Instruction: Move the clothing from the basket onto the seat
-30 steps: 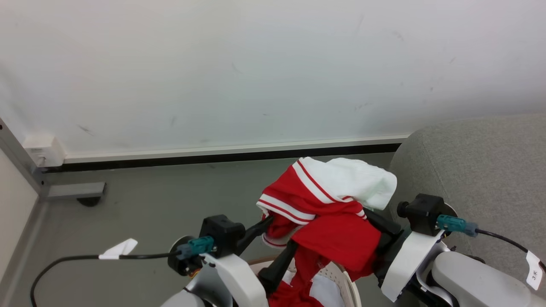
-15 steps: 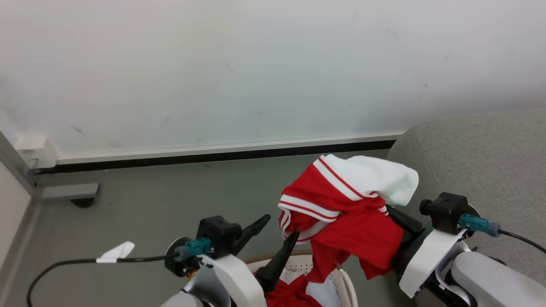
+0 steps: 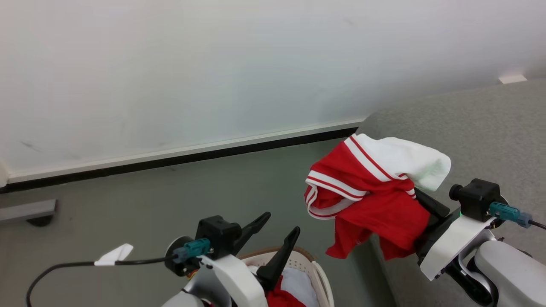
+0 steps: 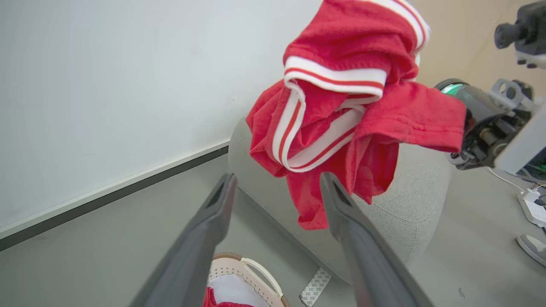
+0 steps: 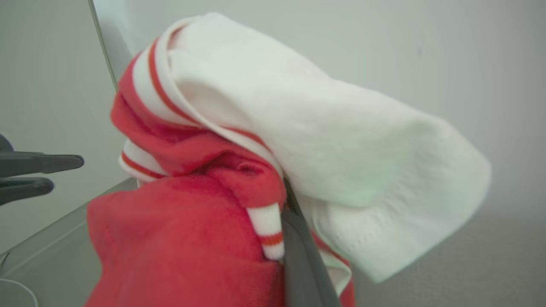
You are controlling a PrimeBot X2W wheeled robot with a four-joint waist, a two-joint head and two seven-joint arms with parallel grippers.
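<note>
Clothing (image 3: 375,204) now clear of basket (image 3: 316,273)

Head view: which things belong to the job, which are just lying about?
Job: red garment held up; basket with more clothes inside; grey sofa.
Lying about: floor bracket; white cable tag; skirting board.

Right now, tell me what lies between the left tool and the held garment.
Nothing: the head view shows an open gap, floor behind it, between left tool and garment.
</note>
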